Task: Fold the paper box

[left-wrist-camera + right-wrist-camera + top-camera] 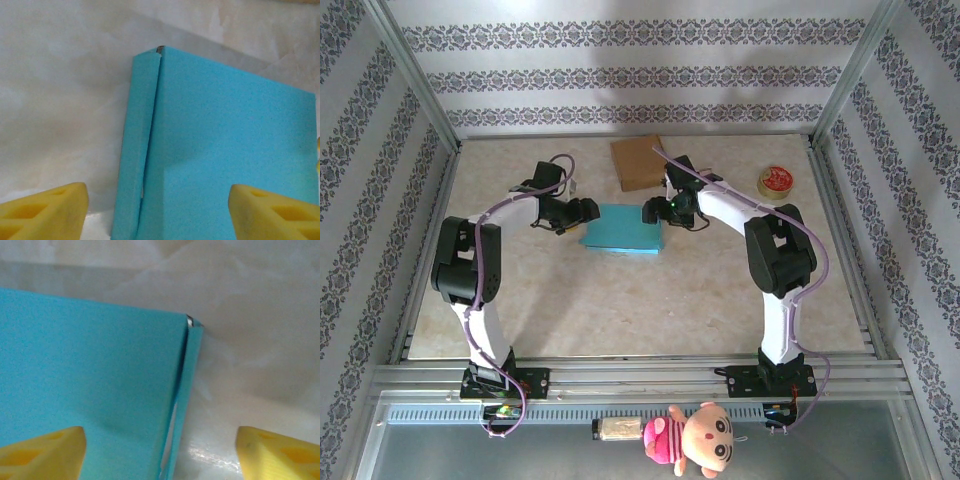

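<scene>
Left jaws: open. Two yellow fingertips [46, 210] stand wide apart at the lower corners of the left wrist view, both cut off by the bottom edge. One hangs over bare worktop [55, 100], the other over the top panel of the blue paper box [225, 140]. Whether either pad touches the box cannot be told.

Right jaws: open. The yellow fingertips [42, 452] are spread just as wide and are likewise cropped at the bottom. One lies over the blue panel, the other over bare worktop beyond the box's edge. This view is soft; contact cannot be judged.

Box, close up: along each short end a narrow side flap runs beside the top panel, parted from it by a thin slit. A small dark spot sits at the far corner of each slit; what it is cannot be made out. The near part of the box is cut off in both wrist views.

Box, from above: it lies flat near the middle of the worktop, between the two wrists, which sit at its left and right ends. The wrist housings and cables hide the fingertips here.

Surroundings: a brown cardboard sheet [638, 162] lies just behind the box, its near right corner covered by the right arm. A tape roll [776, 181] rests near the far right edge. A plush doll [695, 437] hangs at the near rail.
</scene>
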